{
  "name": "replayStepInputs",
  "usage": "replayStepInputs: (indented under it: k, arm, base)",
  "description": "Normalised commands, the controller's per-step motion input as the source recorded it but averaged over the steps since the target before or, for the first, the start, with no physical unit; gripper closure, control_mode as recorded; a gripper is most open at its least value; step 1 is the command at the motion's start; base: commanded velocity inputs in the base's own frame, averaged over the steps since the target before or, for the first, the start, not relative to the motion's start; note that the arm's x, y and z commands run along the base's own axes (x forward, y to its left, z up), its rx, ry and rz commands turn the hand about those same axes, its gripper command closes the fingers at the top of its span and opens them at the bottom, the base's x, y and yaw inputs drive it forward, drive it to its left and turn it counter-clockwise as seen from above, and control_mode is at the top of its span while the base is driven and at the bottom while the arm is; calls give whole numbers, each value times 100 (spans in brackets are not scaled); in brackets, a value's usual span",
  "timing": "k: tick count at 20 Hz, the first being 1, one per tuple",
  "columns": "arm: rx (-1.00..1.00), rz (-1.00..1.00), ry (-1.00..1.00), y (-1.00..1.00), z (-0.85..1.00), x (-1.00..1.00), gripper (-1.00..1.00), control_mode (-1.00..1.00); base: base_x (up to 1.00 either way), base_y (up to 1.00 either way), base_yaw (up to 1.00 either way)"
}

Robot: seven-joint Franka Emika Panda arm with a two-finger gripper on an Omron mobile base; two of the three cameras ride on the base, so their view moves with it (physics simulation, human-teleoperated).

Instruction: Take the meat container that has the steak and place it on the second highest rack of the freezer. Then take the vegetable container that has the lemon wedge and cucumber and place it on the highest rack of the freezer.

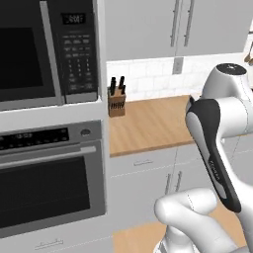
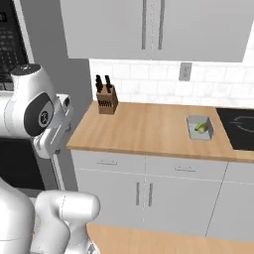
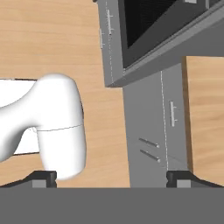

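The vegetable container [image 2: 190,127] is a small grey tray on the wooden counter [image 2: 144,130], just left of the cooktop. Small green and yellow bits, the lemon wedge and cucumber [image 2: 201,127], lie inside it. My gripper [image 3: 111,178] is far from that tray and points down at the wooden floor beside the lower cabinet fronts. Its two dark fingertips [image 3: 43,177] stand wide apart, open, with nothing between them. The meat container with the steak and the freezer are out of view.
A knife block [image 2: 106,99] stands at the counter's back left corner, next to a tall unit with a microwave [image 1: 29,54] above an oven [image 1: 44,183]. A black cooktop [image 2: 240,126] lies at the right. Upper cabinets [image 2: 149,27] hang over the counter.
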Motion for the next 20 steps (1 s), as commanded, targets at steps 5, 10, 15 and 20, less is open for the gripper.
replayStepInputs:
  k: [5,10,15,20]
  arm:
    - [0,0,0,0,0,0,-100,100]
    - [0,0,0,0,0,0,-100,100]
    - [0,0,0,0,0,0,-100,100]
    - [0,0,0,0,0,0,-100,100]
  base:
    - [86,-91,2]
    - [78,-70,4]
    - [14,-32,12]
    - [17,-2,5]
